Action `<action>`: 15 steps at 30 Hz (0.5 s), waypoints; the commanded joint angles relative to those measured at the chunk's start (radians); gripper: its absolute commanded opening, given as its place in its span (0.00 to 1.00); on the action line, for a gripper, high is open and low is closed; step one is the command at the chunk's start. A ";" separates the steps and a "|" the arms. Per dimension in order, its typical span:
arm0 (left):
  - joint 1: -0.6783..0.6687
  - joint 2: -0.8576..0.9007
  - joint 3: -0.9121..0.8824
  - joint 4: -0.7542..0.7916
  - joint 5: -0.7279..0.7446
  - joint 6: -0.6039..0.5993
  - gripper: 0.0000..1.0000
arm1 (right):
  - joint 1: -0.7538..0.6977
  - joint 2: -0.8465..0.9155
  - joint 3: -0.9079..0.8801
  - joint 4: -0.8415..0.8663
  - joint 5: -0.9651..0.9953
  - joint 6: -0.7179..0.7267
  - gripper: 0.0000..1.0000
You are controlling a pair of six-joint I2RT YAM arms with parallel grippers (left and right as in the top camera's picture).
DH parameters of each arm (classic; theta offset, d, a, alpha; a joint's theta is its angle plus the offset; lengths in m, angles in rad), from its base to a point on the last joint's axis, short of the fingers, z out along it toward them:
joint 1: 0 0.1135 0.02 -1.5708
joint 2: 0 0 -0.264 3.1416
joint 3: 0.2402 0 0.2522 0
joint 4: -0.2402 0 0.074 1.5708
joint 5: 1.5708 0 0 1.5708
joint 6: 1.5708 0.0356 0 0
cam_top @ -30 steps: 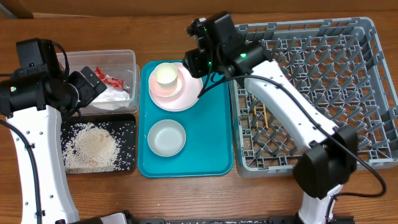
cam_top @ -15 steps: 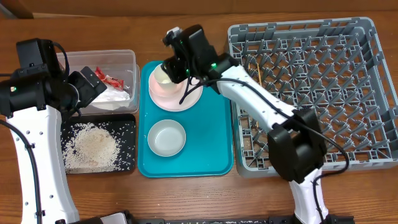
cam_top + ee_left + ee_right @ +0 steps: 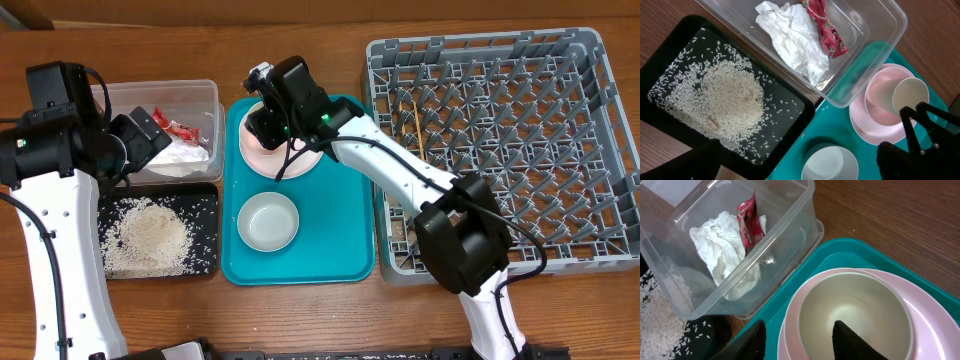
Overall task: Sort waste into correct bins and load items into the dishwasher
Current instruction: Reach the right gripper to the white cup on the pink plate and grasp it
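On the teal rectangular plastic tray [image 3: 340,235] in the middle of the wooden table, a pale pink round plate [image 3: 935,315] carries a white bowl [image 3: 879,102], tinted pink, and a small white cup [image 3: 855,300] stands upright inside that bowl. The right gripper [image 3: 799,339] hangs over this stack with its jaws released and partly spread. Both fingers are still above the cup's rim, and neither presses the wall.

A grey-green bowl [image 3: 268,221] sits alone, upright, on the near part of the same tray.

To the left, the clear rectangular plastic tub [image 3: 865,45] holds a crumpled white paper napkin [image 3: 792,37] with a small red printed snack wrapper [image 3: 825,27] lying against it. Just beside the tub, the flat black rectangular tray [image 3: 207,195] bears a heap of loose white rice scraps [image 3: 725,105]. The left gripper [image 3: 138,138] hovers above the tub's near edge with its jaws spread wide, grasping nothing.

To the right, the large square grey plastic dish rack [image 3: 470,42] has two thin wooden chopsticks [image 3: 415,120] lying among its pegs.
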 commanded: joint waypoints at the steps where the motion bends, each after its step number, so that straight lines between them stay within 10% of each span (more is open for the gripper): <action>1: 0.002 0.005 -0.003 0.002 0.003 -0.003 1.00 | 0.000 0.027 0.013 0.008 -0.006 -0.027 0.45; 15: 0.002 0.005 -0.003 0.002 0.003 -0.003 1.00 | 0.000 0.064 0.013 0.007 0.005 -0.103 0.40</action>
